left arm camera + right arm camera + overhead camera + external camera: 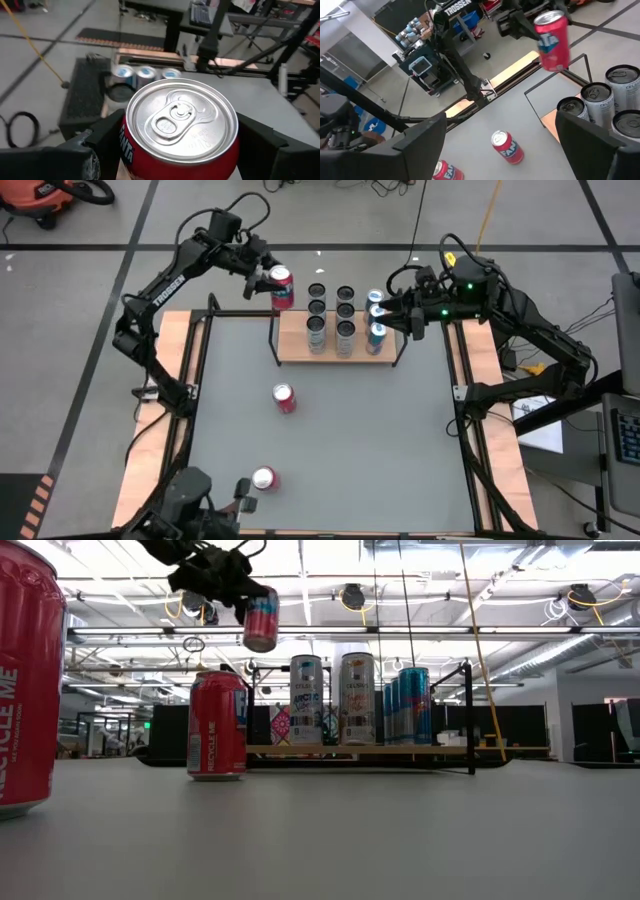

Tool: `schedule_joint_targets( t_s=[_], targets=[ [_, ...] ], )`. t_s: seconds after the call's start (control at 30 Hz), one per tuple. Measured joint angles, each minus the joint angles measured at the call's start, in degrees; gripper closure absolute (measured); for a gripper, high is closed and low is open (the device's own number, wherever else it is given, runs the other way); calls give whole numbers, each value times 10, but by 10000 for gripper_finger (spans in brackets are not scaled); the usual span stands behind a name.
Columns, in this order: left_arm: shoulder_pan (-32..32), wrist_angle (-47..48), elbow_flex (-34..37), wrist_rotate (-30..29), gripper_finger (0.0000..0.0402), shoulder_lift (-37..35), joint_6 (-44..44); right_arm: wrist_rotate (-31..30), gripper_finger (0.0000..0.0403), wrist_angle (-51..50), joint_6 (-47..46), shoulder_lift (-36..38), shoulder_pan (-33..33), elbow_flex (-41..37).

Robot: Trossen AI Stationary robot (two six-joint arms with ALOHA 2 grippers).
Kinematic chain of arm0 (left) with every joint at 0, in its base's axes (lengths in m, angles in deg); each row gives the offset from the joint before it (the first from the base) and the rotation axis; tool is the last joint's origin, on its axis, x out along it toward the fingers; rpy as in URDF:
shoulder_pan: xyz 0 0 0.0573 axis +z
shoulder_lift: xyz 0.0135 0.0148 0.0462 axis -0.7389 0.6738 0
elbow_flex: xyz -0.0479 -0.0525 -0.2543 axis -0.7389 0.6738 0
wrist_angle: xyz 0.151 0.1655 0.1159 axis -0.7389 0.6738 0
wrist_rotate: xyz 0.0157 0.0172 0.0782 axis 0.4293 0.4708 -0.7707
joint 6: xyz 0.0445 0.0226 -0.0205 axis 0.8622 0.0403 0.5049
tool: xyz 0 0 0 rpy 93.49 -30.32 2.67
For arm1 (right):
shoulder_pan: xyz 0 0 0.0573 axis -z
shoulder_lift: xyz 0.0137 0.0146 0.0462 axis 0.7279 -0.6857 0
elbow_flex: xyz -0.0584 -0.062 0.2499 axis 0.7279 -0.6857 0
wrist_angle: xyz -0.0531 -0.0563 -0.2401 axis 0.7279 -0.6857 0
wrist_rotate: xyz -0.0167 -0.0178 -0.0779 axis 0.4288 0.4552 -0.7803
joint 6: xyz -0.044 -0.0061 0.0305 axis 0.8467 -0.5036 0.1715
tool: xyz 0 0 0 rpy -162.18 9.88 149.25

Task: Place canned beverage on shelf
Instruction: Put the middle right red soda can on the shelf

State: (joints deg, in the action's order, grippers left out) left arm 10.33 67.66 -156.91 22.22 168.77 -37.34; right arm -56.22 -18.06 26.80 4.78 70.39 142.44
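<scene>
Shelf [296, 352], the light-wood board with black rod frames at both ends, sits at the far middle of the grey table [330, 450] with rows of cans [345, 312] already standing on it, silver ones toward its left part and blue ones [376, 334] at its right end. Left gripper [262, 279] holds the red can [281, 288] in the air just off the shelf's left end, fingers clamped on the can's sides; the low view shows the can well above board height, its long axis close to upright with a slight tilt. From the can, the free bit of board lies down and toward the right, inside the left rod frame. Left arm is clearly the one for the placing. Right gripper [405, 318] hovers beside the shelf's right end, fingers apart, holding nothing. Two more red cans [285, 398] stand on the table nearer the front, one mid-table, the other [264, 478] by the near edge.
</scene>
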Motion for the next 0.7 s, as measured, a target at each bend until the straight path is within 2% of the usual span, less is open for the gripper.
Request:
schedule_joint_targets(
  t_s=[0.13, 0.27, 0.53, 0.7],
  targets=[
    [4, -15, 0, -3, 117, 24, -5, 0, 67, 1, 7, -1, 0, 0],
    [25, 10, 0, 33, 117, 34, 6, 2, 67, -3, 4, -1, 0, 0],
    [34, -8, 0, 33, 117, 80, 11, -3, 67, -2, 12, -1, 0, 0],
    [21, -12, 0, 22, 117, 86, -3, -47, 67, -2, 39, -1, 0, 0]
  ],
)
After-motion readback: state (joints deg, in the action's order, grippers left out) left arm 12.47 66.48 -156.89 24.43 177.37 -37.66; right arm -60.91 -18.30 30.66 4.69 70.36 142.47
